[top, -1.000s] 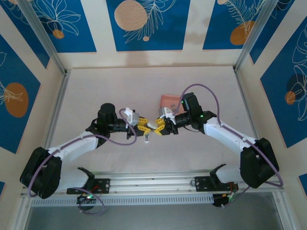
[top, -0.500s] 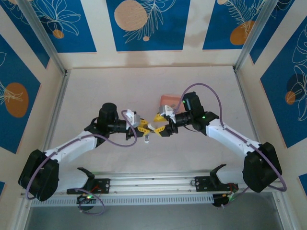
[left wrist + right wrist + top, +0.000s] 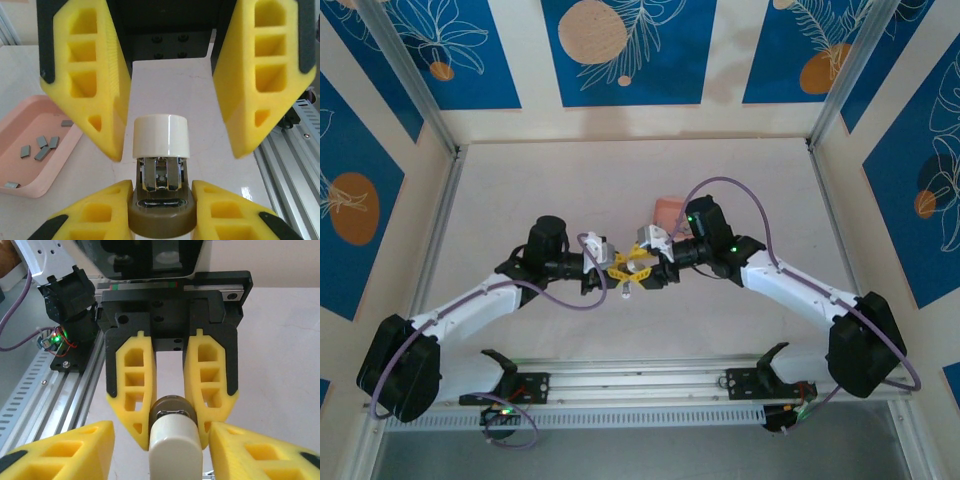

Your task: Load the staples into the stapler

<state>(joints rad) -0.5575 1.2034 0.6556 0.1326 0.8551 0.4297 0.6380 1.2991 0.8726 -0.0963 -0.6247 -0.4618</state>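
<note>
- Left gripper [image 3: 161, 197] clamps the stapler [image 3: 161, 142] by its round brown base, lower centre of frame.
- Right gripper [image 3: 180, 149], open, flanks the glossy white cap.
- Staples [image 3: 42, 153], flat grey strips, lie in the pink tray [image 3: 22, 122], left edge.

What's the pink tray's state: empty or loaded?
Not empty. The left wrist view shows several grey staples lying loose inside the pink tray.

The pink tray [image 3: 20, 120] with the staples [image 3: 53, 142] runs off the left wrist view's edge.
</note>
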